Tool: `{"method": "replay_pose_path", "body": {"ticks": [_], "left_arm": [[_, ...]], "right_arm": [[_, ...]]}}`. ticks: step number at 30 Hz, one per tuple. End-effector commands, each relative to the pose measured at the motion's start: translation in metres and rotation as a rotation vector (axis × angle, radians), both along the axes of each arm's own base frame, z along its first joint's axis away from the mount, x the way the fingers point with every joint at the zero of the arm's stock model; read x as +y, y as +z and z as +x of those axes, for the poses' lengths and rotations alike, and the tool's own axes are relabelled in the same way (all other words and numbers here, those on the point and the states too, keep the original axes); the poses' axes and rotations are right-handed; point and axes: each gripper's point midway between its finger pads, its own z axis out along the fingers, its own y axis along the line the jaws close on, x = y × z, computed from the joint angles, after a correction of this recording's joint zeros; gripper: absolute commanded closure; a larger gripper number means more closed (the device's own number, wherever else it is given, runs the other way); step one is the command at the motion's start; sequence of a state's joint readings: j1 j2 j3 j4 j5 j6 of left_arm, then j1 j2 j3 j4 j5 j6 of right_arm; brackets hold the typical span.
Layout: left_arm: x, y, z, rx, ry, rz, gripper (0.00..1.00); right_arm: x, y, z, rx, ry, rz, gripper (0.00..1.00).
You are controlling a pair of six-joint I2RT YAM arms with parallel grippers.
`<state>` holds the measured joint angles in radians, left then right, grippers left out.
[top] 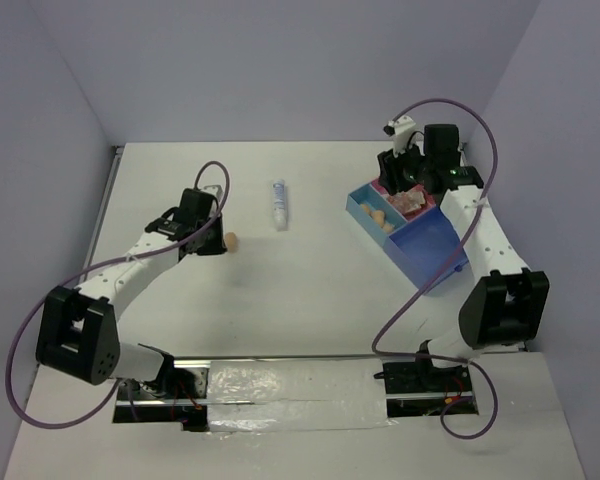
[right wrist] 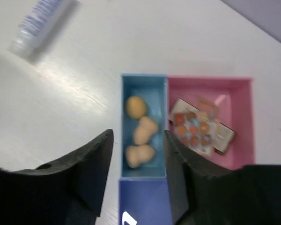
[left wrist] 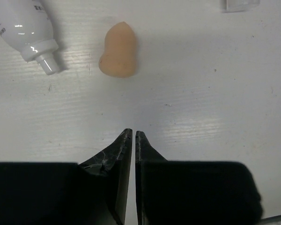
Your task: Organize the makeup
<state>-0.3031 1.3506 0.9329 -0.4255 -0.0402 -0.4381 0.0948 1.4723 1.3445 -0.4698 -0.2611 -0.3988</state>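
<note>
Holds the left fingers (left wrist: pixel 125 149) pinched almost shut, only a hairline slit between the tips, gripping nothing, low over the white tabletop (left wrist: pixel 201 103) on the left side. Faces a loose peach sponge (left wrist: pixel 118 50) lying on its side just beyond the tips, apart from them, narrow end pointing far. Shows, left of that sponge in the left wrist view, the white tube (left wrist: pixel 25 26) with blue print, cap end nearest the sponge, close by without touching. Catches a clear item (left wrist: pixel 241 4) at the far right edge of the same view, cut off, too little visible to name. From above, places the loose sponge just right of the left fingers and the tube farther right and toward the far side, lying flat between the two arms, nearer the left one. Hangs the right fingers (right wrist: pixel 98 164) spread wide and empty above the far end of the divided tray (top: pixel 435 250) on the right side of the tabletop. Looks straight down between them into the narrow light-blue compartment (right wrist: pixel 143 84) holding three peach sponges (right wrist: pixel 145 131) in a row. Shows beside it, to the right in that view, the pink compartment (right wrist: pixel 234 93) with flat eyeshadow palettes (right wrist: pixel 201 133) lying askew, small colour pans on the top one, plus something pale pink behind them, too blurred to tell. Shows the dark-blue compartment (right wrist: pixel 145 201) at the near end of the tray.
</note>
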Motion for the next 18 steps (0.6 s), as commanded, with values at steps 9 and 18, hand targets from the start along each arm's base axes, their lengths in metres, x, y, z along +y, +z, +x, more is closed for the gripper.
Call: {"method": "replay_pose_path", "body": {"ticks": [9, 18], "left_arm": [[0.005, -0.014, 0.029, 0.022, -0.055, 0.109, 0.58], [0.005, -0.04, 0.05, 0.083, -0.057, 0.16, 0.51]], "right_arm": [[0.078, -0.016, -0.067, 0.178, 0.475, 0.292, 0.15], [0.082, -0.026, -0.075, 0.208, 0.485, 0.309, 0.05]]}}
